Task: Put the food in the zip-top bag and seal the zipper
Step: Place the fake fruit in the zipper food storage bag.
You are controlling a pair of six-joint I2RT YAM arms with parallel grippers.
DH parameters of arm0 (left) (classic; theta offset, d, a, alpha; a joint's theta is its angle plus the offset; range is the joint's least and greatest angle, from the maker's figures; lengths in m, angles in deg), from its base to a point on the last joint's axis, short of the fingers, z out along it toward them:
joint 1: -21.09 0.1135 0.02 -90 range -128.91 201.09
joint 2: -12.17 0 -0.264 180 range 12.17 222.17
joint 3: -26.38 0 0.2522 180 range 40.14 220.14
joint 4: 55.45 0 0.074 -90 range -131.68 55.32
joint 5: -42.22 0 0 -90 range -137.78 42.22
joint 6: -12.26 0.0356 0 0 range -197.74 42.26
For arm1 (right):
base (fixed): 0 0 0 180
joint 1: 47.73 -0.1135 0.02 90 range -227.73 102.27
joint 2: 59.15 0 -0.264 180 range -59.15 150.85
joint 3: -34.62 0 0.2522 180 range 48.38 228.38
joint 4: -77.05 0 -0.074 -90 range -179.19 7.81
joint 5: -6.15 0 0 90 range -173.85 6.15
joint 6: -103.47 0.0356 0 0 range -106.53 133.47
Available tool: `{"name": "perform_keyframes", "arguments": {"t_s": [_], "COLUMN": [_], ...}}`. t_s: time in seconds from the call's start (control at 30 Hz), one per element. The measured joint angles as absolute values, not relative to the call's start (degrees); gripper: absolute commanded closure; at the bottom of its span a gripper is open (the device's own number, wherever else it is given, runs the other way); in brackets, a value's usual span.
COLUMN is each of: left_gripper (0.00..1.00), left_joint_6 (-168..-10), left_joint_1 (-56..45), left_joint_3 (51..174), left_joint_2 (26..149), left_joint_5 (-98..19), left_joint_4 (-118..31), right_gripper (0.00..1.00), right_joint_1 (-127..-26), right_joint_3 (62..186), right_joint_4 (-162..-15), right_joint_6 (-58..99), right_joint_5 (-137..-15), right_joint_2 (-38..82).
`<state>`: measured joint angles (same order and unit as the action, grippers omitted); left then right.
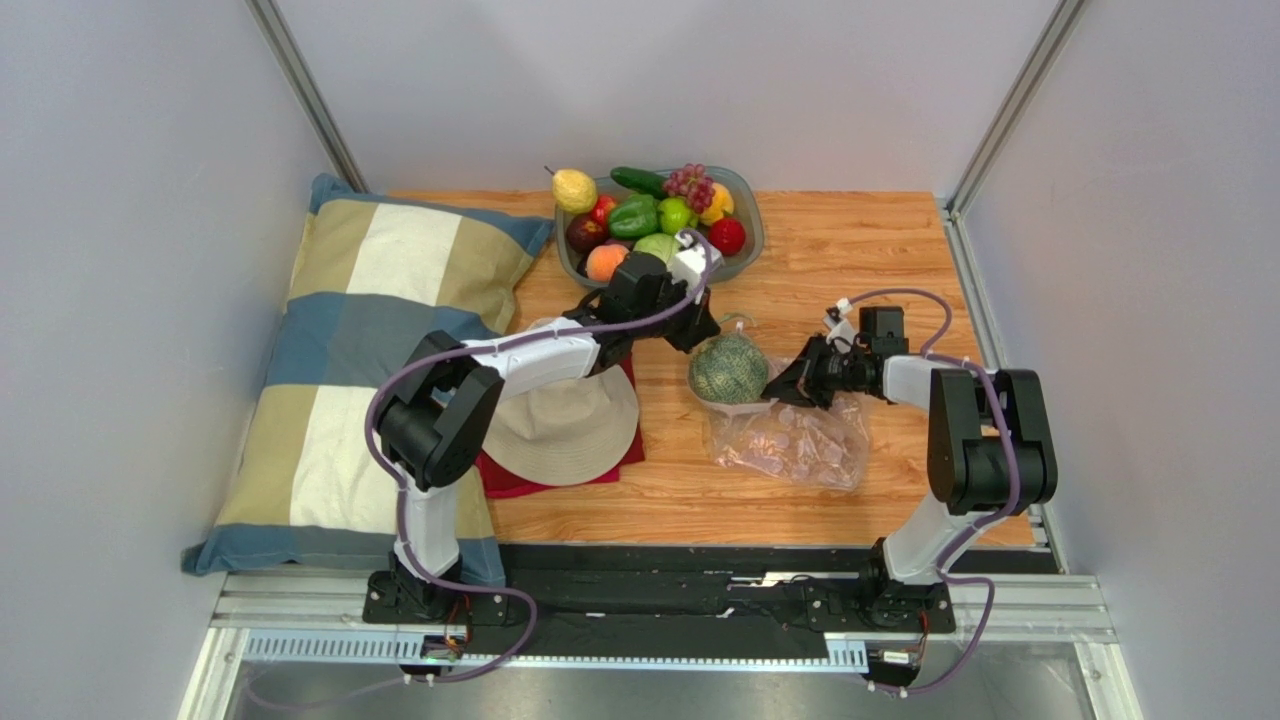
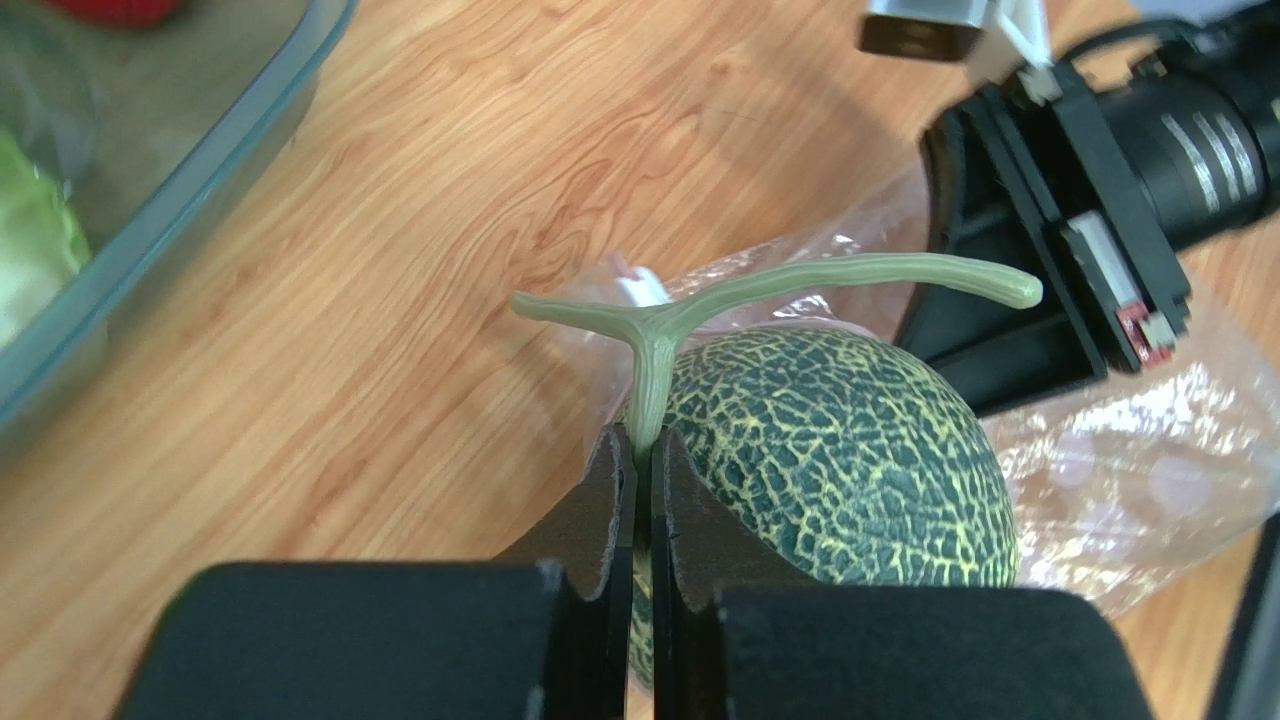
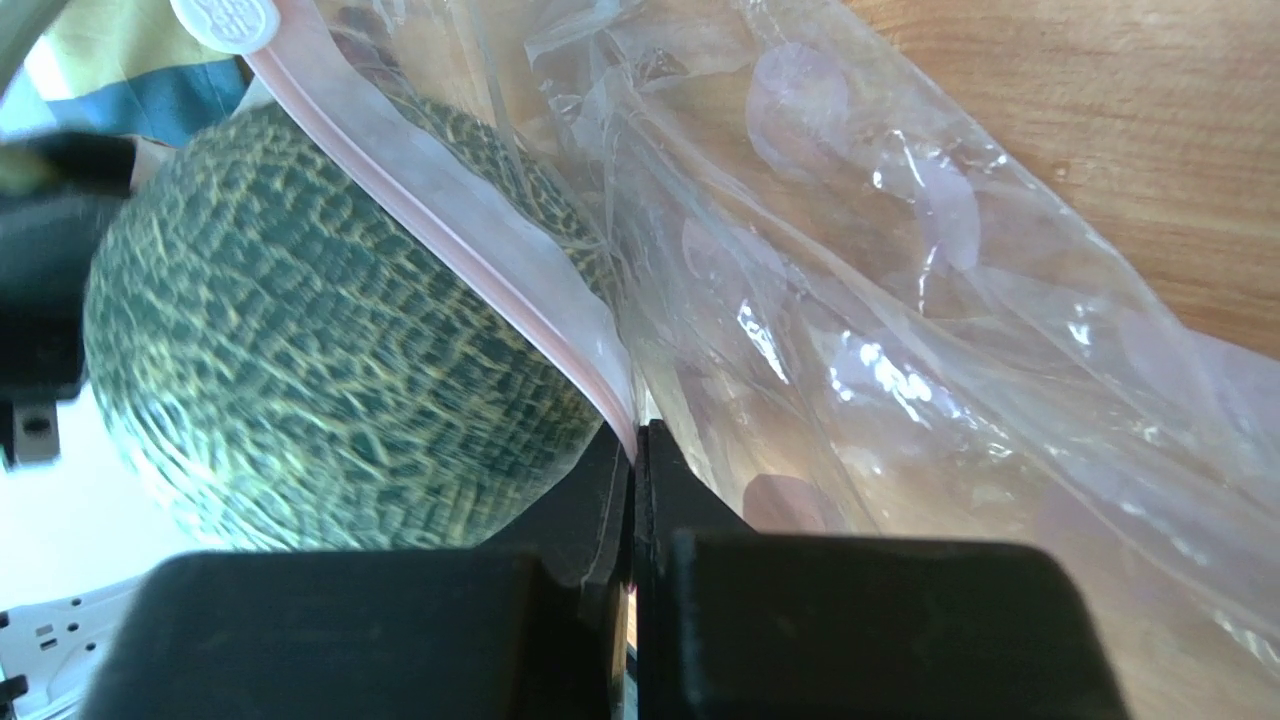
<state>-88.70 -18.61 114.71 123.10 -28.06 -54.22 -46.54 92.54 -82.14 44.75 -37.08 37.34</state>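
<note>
A netted green melon (image 1: 729, 369) hangs at the mouth of the clear zip-top bag (image 1: 796, 438), which lies crumpled on the wooden table. My left gripper (image 2: 643, 443) is shut on the melon's pale green T-shaped stem (image 2: 781, 285), just above the fruit (image 2: 857, 450). My right gripper (image 3: 631, 435) is shut on the bag's pink zipper (image 3: 451, 225) and holds that edge up against the melon (image 3: 331, 390). The strip runs across the melon's side. I cannot tell how far the melon is inside. More food (image 1: 634, 219) fills the bowl behind.
The grey bowl (image 1: 747, 210) stands at the back of the table, its rim close to the left arm (image 2: 196, 165). A beige hat (image 1: 564, 428) on a red cloth (image 1: 519, 480) lies left of the bag. A checked pillow (image 1: 361, 360) covers the left side.
</note>
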Motion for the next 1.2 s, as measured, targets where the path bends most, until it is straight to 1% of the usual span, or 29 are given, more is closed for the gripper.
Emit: {"name": "perform_keyframes", "arguments": {"t_s": [0.17, 0.37, 0.6, 0.83, 0.87, 0.93, 0.97, 1.0, 1.07, 1.2], "left_gripper": [1.0, 1.0, 1.0, 1.0, 0.98, 0.86, 0.7, 0.61, 0.5, 0.47], "left_joint_6": [-73.58, -60.29, -50.37, -44.38, -44.38, -44.97, -45.45, -46.11, -47.37, -51.94], "left_joint_1": [-24.27, -28.84, -30.28, -32.78, -32.91, -32.91, -32.86, -32.73, -32.64, -32.6], "left_joint_3": [114.18, 113.55, 113.31, 113.75, 114.21, 115.89, 116.57, 117.29, 118.38, 119.47], "left_joint_2": [119.63, 118.14, 119.36, 120.52, 120.65, 121.07, 121.16, 121.16, 120.83, 118.6], "left_joint_5": [-31.18, -35.84, -40.91, -43.51, -43.55, -43.11, -42.46, -41.26, -38.7, -32.58], "left_joint_4": [-52.19, -51.57, -50.5, -50.88, -50.37, -48.25, -47.18, -45.85, -43.73, -38.46], "right_gripper": [1.0, 1.0, 1.0, 1.0, 1.0, 1.0, 1.0, 1.0, 1.0, 1.0], "right_joint_1": [-46.51, -46.43, -46.6, -46.69, -46.8, -46.86, -46.86, -46.86, -46.86, -46.78], "right_joint_3": [93.57, 96.67, 102.07, 102.88, 102.88, 102.86, 102.82, 102.73, 102.62, 102.58], "right_joint_4": [-79.36, -73.04, -65.44, -62.33, -62.05, -61.9, -61.85, -61.79, -61.33, -60.7], "right_joint_6": [42.33, 37.67, 32.56, 31.73, 31.82, 31.84, 31.82, 31.73, 31.44, 30.94], "right_joint_5": [-38.22, -40.95, -41.7, -39.9, -39.82, -39.84, -39.88, -39.86, -40.1, -40.32], "right_joint_2": [37.34, 36.09, 29.73, 27.02, 27.0, 27.0, 26.98, 27.0, 27.0, 27.13]}}
